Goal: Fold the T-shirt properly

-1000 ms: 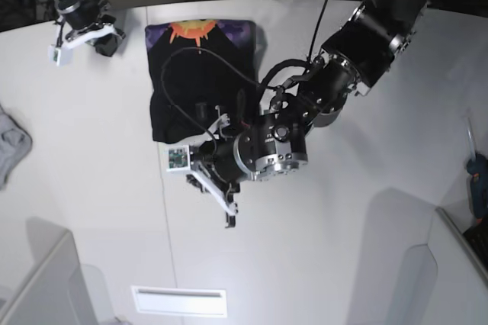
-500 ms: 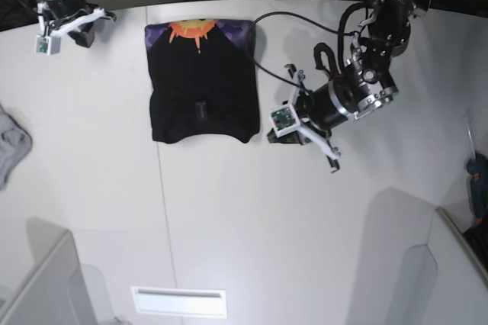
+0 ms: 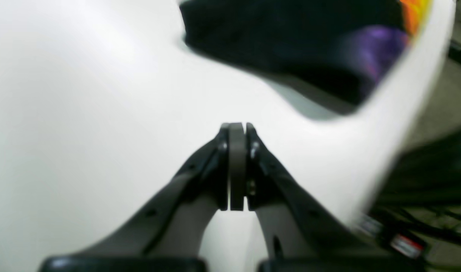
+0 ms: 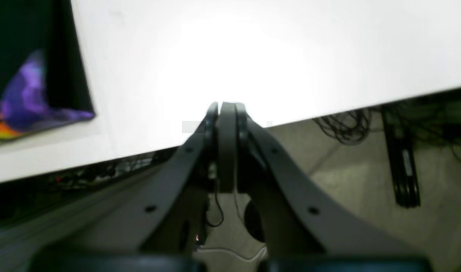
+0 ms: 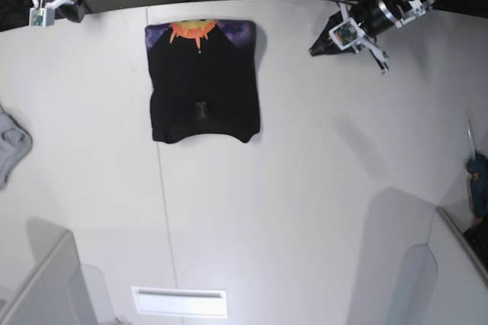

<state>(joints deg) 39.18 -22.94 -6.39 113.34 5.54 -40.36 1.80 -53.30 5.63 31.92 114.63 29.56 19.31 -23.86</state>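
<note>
T-shirt (image 5: pixel 203 81) folded on table (image 5: pixel 305 188), left claw (image 3: pixel 236 130) and right claw (image 4: pixel 223 109) closed, empty.

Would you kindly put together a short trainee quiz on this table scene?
1. True or false: the left gripper holds the folded black cotton T-shirt with the orange sun print.
2. Which best describes the right gripper? A) shut and empty B) open C) shut on cloth
3. Fill in: the small light-grey cloth lies at the white table's ___ edge in the base view.

Key: 1 false; 2 A; 3 left.
</note>
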